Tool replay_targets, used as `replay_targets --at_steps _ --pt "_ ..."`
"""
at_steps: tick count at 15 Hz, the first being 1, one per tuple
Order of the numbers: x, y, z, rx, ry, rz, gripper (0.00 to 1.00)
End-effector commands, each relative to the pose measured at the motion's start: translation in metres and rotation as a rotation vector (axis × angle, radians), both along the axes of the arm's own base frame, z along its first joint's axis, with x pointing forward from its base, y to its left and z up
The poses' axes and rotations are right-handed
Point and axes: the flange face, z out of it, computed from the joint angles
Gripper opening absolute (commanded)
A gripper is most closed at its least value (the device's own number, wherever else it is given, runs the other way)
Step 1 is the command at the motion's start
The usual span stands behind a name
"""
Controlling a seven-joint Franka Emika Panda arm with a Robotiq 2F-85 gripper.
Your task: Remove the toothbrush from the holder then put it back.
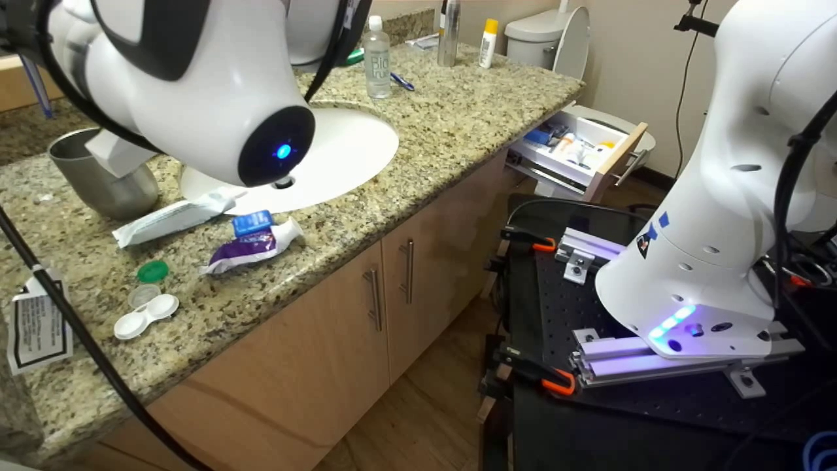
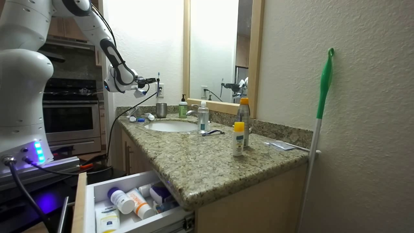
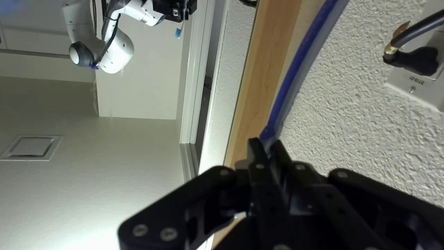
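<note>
The toothbrush, with a blue and clear handle, is upright in the air in an exterior view point(image 2: 157, 91). Its handle fills the upper middle of the wrist view point(image 3: 301, 66) and shows at the left edge of an exterior view point(image 1: 36, 85). My gripper point(image 3: 266, 143) is shut on the toothbrush; it also shows in an exterior view point(image 2: 156, 80). The holder, a metal cup, stands on the counter in both exterior views point(image 1: 121, 193) point(image 2: 161, 110). The gripper and toothbrush are above the cup, apart from it. In an exterior view the gripper's fingers are out of the frame.
Toothpaste tubes point(image 1: 176, 217) point(image 1: 258, 245), a blue box point(image 1: 252, 224) and a contact lens case point(image 1: 146, 316) lie near the cup. The sink point(image 1: 353, 147) is beside it. A soap bottle point(image 2: 183, 107) stands behind. A wall outlet with a plugged cable point(image 3: 421, 66) is close to the toothbrush.
</note>
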Motion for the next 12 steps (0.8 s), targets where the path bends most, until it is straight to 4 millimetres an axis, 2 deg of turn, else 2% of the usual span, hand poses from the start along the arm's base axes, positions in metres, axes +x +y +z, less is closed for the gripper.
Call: replay_targets --at_steps 1,4,5,7,8,12 --pt "0.003 -0.012 -0.012 -0.004 0.024 -0.05 0.02" --pt "0.005 -0.016 -0.018 0.02 0.025 -0.094 0.02" --pt "0.001 -0.014 -0.014 0.024 0.026 -0.064 0.08" --pt "0.001 -0.015 -0.018 0.027 0.029 -0.075 0.08" --pt "0.001 -0.015 -0.018 0.028 0.029 -0.076 0.02" --pt "0.002 -0.021 -0.025 0.031 0.05 -0.097 0.02"
